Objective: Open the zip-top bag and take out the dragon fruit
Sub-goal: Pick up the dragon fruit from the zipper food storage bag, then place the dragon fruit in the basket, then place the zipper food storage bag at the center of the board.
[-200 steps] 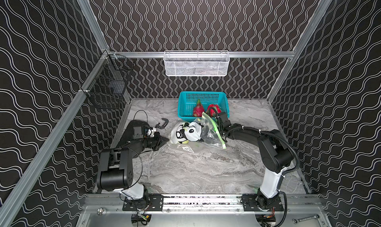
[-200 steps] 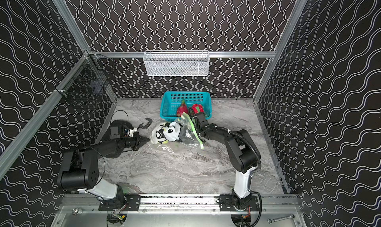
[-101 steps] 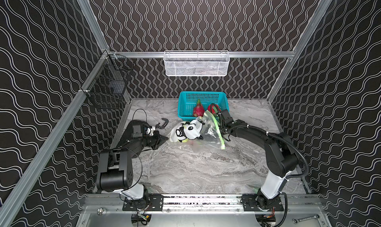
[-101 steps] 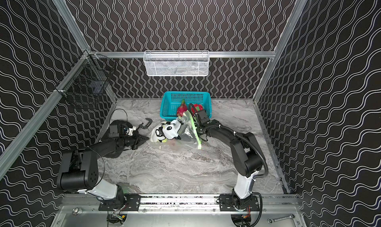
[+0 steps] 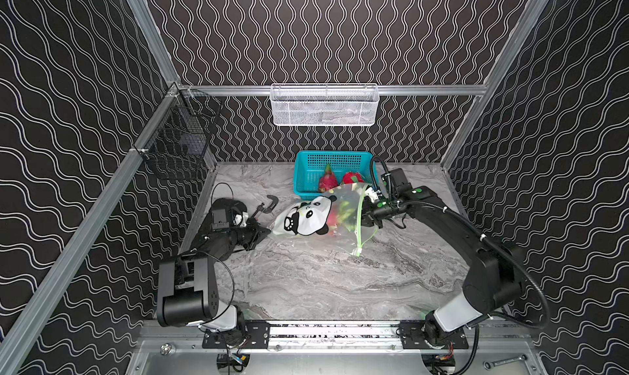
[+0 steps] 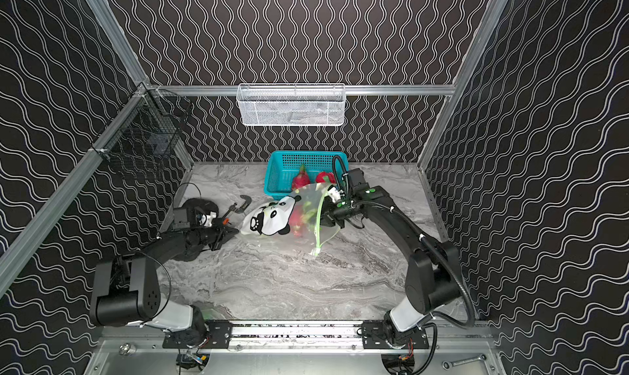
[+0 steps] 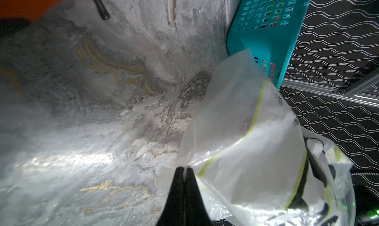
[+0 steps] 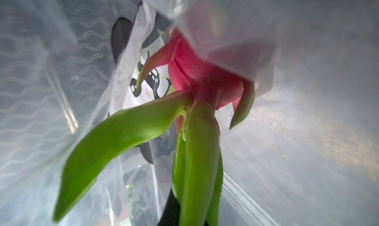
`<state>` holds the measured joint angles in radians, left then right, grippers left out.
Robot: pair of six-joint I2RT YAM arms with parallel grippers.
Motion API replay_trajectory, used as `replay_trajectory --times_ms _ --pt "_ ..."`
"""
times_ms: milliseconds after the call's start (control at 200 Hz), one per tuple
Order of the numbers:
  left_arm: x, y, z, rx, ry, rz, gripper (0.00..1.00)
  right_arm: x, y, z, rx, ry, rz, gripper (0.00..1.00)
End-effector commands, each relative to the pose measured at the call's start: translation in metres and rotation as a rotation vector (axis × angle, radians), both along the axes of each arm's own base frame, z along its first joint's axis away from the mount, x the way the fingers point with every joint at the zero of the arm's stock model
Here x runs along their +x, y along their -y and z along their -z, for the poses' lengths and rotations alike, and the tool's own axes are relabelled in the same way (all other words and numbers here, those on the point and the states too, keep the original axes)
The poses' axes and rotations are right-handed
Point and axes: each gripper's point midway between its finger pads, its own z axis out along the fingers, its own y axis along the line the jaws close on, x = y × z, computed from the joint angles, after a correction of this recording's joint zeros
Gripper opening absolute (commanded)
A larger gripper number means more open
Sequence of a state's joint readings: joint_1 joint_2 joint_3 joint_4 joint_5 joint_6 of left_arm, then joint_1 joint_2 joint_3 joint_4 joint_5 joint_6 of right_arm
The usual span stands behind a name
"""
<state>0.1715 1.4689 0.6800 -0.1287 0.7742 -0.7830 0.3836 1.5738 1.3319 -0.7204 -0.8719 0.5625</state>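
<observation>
Black wall panels w/ white wavy lines (image 5: 323,32) on three sides; aluminium frame rails (image 5: 425,90) along edges; grey marble-look tabletop (image 5: 323,278), soft glare in spots; white wire-mesh basket (image 5: 323,112) hung on back rail; black wire basket (image 5: 177,145) at left corner.

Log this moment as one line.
left gripper: jaws shut on zip-top bag corner | right gripper: jaws shut on dragon fruit tuft in bag | basket: two fruits
</observation>
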Motion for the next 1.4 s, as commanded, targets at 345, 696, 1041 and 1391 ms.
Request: replay_trajectory --times_ms 345,696,1041,1391 --pt "-0.009 -0.021 0.011 0.098 -0.040 -0.047 0.00 -0.026 0.060 -0.043 -0.073 0.058 0.078 0.00" --pt "-0.018 -0.033 0.016 0.144 -0.072 -0.074 0.00 -0.029 0.117 -0.084 -0.154 0.145 0.222 0.00" --pt "-0.035 -0.034 0.022 0.198 -0.092 -0.042 0.00 0.023 0.151 -0.120 -0.255 0.268 0.407 0.00" --pt "-0.049 0.005 0.012 0.151 -0.033 0.054 0.00 0.130 0.110 -0.156 -0.081 0.344 0.330 0.00"
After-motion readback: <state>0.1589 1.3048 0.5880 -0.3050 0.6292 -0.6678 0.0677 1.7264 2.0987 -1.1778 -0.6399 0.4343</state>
